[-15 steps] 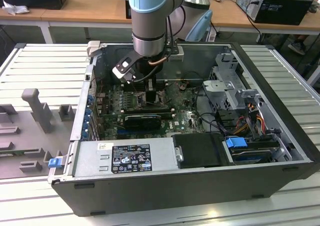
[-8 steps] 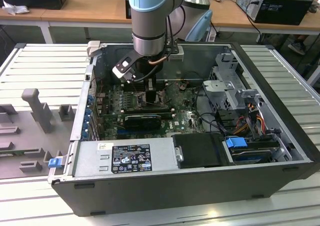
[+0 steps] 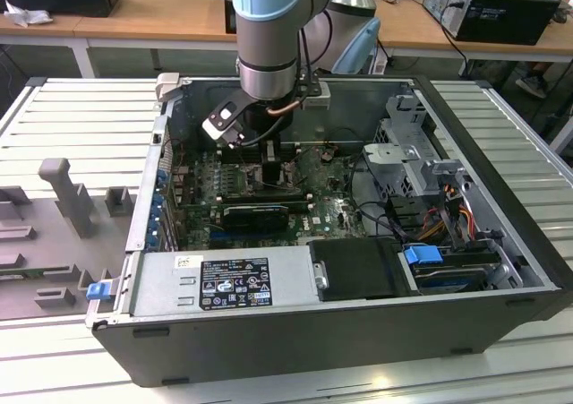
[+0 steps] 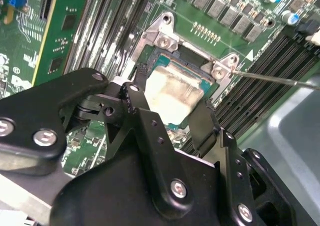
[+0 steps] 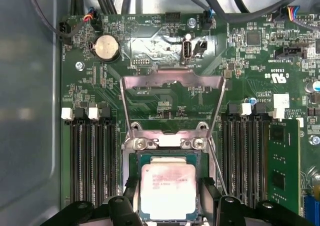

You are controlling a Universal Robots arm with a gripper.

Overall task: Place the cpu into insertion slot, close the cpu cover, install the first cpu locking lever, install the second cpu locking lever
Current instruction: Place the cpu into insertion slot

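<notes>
The gripper (image 4: 171,99) is straddling the cpu (image 5: 167,188), which is lying flat and square in the insertion slot (image 5: 167,137). Whether it is clamping the chip or merely bracketing it cannot be told from either wrist view. The placing step seems to be finishing: the cpu cover (image 5: 172,79) is standing swung open beyond the socket, and a thin locking lever (image 4: 275,79) is lying unlatched beside it. Any move from here is probably calling for a straight, level path, so the chip is not being dragged off its seat. Around the socket the green motherboard (image 5: 240,55) is sitting inside an open computer case (image 3: 501,198) on a ribbed grey bench (image 3: 72,108) — wooden desks (image 3: 161,14) are standing behind.
</notes>
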